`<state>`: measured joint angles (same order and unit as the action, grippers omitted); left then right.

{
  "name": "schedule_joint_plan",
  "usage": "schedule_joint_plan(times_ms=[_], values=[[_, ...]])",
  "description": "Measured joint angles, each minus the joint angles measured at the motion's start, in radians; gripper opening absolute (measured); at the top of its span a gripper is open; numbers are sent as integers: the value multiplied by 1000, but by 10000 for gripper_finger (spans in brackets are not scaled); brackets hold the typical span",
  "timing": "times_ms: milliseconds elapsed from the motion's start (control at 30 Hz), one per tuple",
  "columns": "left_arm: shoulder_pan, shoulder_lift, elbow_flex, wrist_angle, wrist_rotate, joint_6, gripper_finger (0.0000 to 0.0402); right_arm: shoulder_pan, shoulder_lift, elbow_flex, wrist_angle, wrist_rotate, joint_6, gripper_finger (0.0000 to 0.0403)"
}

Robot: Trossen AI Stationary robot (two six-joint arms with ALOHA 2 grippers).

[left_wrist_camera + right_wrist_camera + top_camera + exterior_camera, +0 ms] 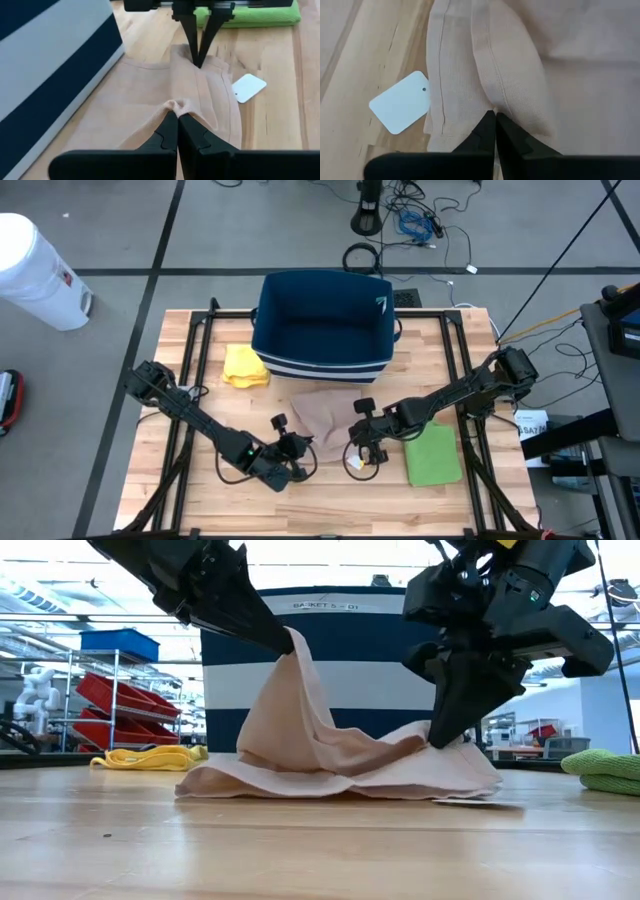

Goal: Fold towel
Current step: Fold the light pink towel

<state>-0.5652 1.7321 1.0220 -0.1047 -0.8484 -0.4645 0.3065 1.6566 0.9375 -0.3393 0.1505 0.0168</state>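
The blue basket (322, 325) at 12 o'clock looks empty. Both claws, left gripper (300, 448) and right gripper (358, 442), pinch the tan towel (328, 416).

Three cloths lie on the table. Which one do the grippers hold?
The beige towel in the middle. The left gripper lifts one part of it and the right gripper pinches its edge. The yellow cloth and the green cloth lie untouched.

High cam overhead, low cam table-level; both share towel (322, 414).
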Motion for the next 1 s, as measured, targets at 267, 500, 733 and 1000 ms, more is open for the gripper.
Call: schedule_joint_plan(times_ms=[267, 500, 733, 1000], values=[[0, 0, 0, -40, 75, -9, 36, 11, 0, 0, -6, 0, 17, 0], [-17, 0, 0, -133, 94, -68, 105, 17, -1, 0, -11, 0, 25, 0], [-61, 0, 0, -152, 191, -82, 141, 17, -1, 1, -11, 1, 24, 0], [-118, 0, 4, -157, 232, -86, 145, 17, -1, 2, -11, 1, 24, 0]])
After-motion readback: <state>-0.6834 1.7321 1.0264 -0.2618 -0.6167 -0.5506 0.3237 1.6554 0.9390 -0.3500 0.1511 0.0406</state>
